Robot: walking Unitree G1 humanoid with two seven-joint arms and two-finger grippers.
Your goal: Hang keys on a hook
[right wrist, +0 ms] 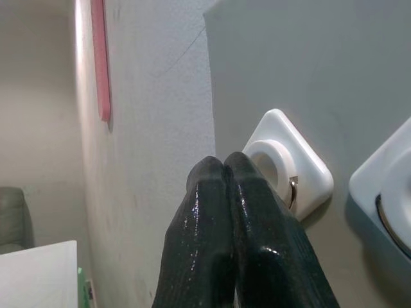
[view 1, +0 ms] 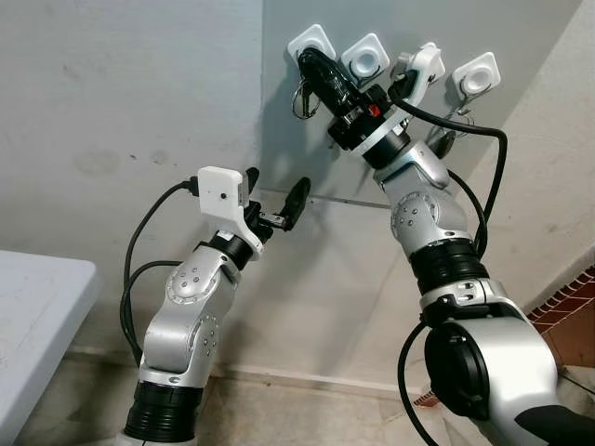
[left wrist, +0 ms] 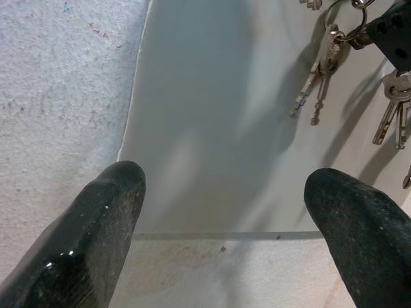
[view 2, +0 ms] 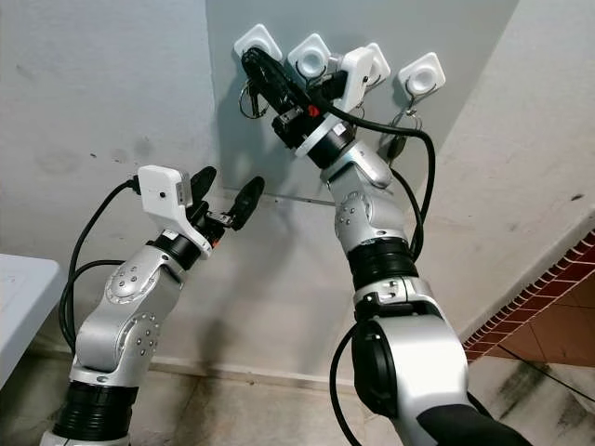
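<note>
Keys (view 1: pixel 302 96) hang by their ring at the leftmost white hook (view 1: pixel 312 44) on the grey wall panel (view 1: pixel 279 111), where my right gripper (view 1: pixel 305 59) reaches, fingers pressed together. My left gripper (view 1: pixel 275 202) hovers lower, fingers apart, holding nothing. No writing is legible.

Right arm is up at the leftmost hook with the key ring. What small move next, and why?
Probably open the right end effector a little and ease it back. Its fingers are pressed shut at the leftmost hook, and a metal ring already appears seated on that hook, with keys hanging below. Which ring it holds is hard to tell. The left end effector hangs open, away from the hooks.
</note>
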